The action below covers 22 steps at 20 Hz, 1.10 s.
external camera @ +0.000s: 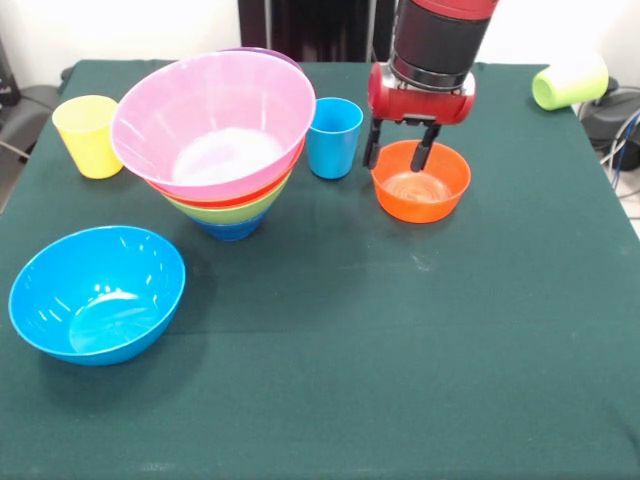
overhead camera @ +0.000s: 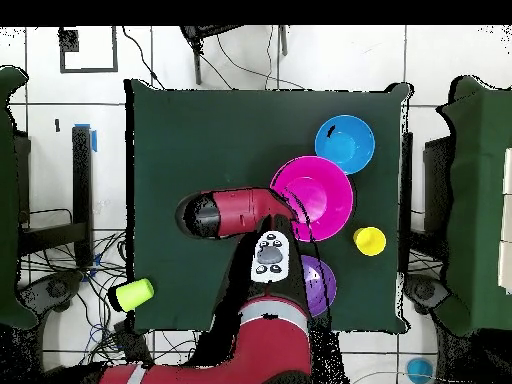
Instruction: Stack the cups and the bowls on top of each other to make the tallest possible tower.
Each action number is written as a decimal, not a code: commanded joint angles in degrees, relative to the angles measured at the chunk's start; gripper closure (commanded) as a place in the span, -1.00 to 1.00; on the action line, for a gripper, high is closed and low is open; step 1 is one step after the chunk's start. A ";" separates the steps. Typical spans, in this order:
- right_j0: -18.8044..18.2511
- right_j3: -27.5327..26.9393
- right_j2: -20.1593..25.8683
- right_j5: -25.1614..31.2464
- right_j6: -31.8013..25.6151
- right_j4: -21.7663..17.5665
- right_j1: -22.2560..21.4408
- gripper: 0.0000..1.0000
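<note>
The gripper (external camera: 401, 152) is hanging open over the left rim of the small orange glossy plastic bowl (external camera: 421, 183); light, slippery, probably best pinched at its thin rim.

The front view looks from across the green table (external camera: 400, 350), raised and tilted down, near enough that the tabletop fills nearly the whole picture, with the arm entering from the top edge. The overhead view looks straight down from much higher, taking in the whole table (overhead camera: 180, 140) plus tiled floor around it. Both views share the tabletop, including the pink bowl (external camera: 215, 120) (overhead camera: 312, 198), the light blue bowl (external camera: 97, 292) (overhead camera: 345, 144) and the yellow cup (external camera: 89, 135) (overhead camera: 369, 241), turned half round between them.
</note>
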 commanded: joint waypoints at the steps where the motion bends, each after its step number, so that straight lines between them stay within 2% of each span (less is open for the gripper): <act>1: 1.42 -0.90 3.79 -3.81 9.10 1.69 1.63 -1.00; 10: 1.96 -1.17 3.29 -5.79 9.74 1.72 2.98 -1.00; 16: 0.03 -2.57 4.08 -9.30 7.79 0.53 5.87 -1.00; 22: -0.55 -3.25 3.85 -10.02 6.52 0.22 6.57 -1.00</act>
